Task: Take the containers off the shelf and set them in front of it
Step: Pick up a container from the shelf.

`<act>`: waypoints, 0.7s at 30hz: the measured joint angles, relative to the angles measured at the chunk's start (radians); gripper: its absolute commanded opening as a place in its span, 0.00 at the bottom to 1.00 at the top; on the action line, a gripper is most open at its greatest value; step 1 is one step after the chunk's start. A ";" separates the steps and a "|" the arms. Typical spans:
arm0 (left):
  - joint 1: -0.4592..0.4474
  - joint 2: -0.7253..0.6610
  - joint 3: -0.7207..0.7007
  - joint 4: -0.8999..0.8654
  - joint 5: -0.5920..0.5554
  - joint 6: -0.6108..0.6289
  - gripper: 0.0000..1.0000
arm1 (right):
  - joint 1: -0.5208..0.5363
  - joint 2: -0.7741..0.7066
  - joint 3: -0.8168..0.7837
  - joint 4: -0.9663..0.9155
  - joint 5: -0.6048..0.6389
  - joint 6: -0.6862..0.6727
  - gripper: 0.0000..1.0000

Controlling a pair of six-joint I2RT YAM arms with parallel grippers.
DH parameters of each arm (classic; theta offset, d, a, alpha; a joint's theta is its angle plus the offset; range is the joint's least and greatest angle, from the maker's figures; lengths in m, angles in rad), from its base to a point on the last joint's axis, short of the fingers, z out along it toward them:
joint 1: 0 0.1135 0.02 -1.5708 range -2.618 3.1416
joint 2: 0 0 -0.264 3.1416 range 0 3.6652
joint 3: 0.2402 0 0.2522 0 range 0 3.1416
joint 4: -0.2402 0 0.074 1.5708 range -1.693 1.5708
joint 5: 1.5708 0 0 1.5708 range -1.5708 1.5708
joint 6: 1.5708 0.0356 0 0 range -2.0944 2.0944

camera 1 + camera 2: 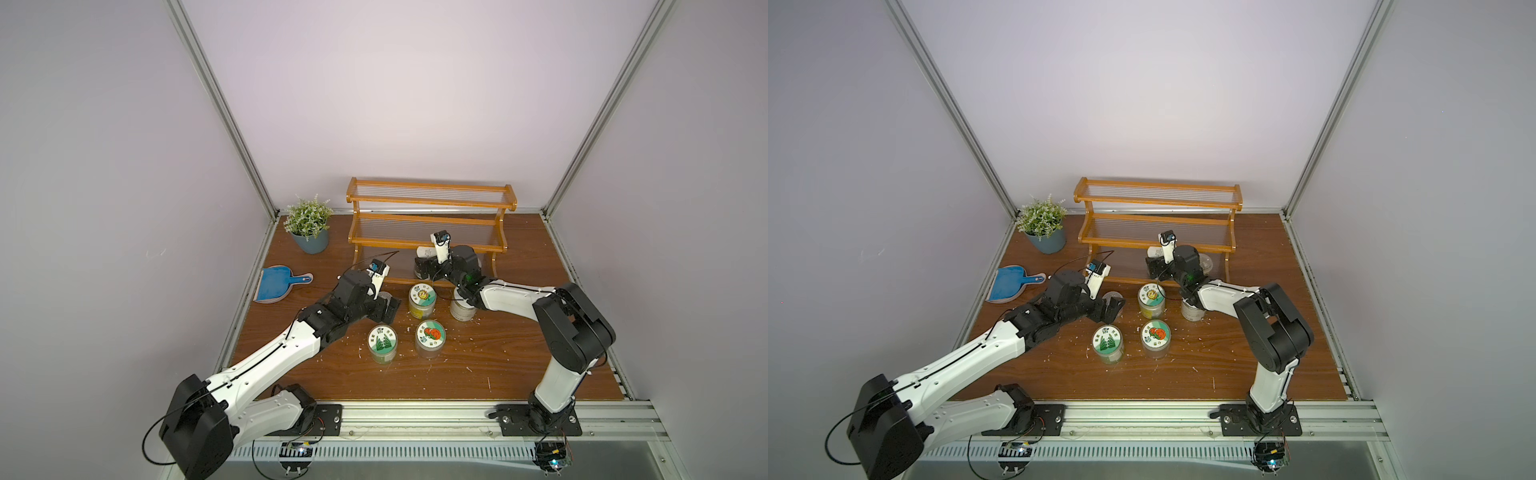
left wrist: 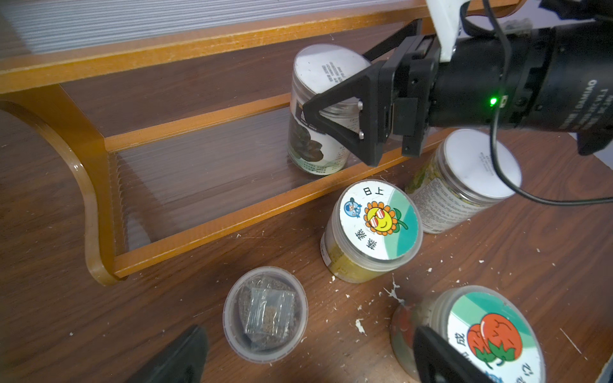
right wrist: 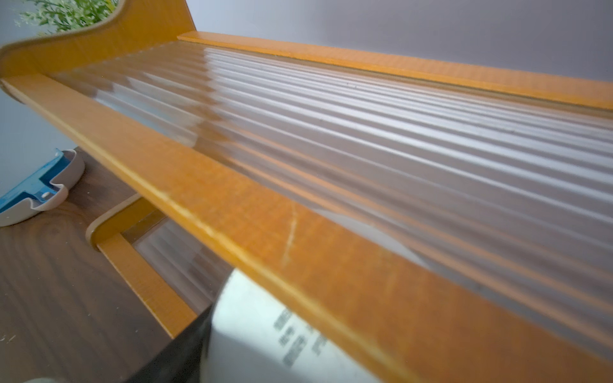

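- Jaws of left gripper (image 1: 386, 311) spread wide, holding nothing, hanging just above the clear-lid tub (image 2: 265, 313); tub on the table (image 1: 478, 365), between and below the fingers, not touched.
- Right gripper (image 2: 335, 83) jaws straddle the white-lid jar (image 2: 315, 156): one finger across its near side, the other behind it. Can't tell if they actually squeeze it.
- That jar stands on the bottom tier of the shelf (image 1: 428, 201), under the middle tier's front rail; upper two tiers bare.
- Clear tub (image 1: 1207, 262) also on the bottom tier, behind the right wrist, mostly hidden.
- Sunflower-lid jar (image 2: 374, 220) on the table in front of the shelf, between the two grippers, just to the right of the left jaws.
- Plain white-lid jar (image 2: 477, 165) on the table under the right arm, on the base side of the right jaws, near the sunflower jar.
- Green-tree-lid jar (image 1: 382, 338) and orange-fruit-lid jar (image 2: 491, 335) upright, side by side, on the base side of the left jaws.
- Plant pot (image 1: 311, 241) and blue dustpan (image 1: 276, 284) well to the left of the left jaws.
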 measured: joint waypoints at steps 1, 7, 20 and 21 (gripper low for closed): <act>0.000 0.000 0.000 0.000 0.000 0.000 1.00 | -0.004 0.006 0.001 0.005 0.000 -0.006 0.84; 0.000 0.009 0.000 0.000 0.000 0.001 1.00 | -0.023 0.045 0.008 0.031 0.000 -0.026 0.88; 0.002 0.016 0.000 0.000 0.000 0.003 1.00 | -0.024 0.058 0.009 0.017 0.001 -0.090 0.99; 0.002 0.016 0.000 0.000 0.000 0.003 1.00 | -0.024 0.058 0.009 0.018 0.002 -0.090 0.99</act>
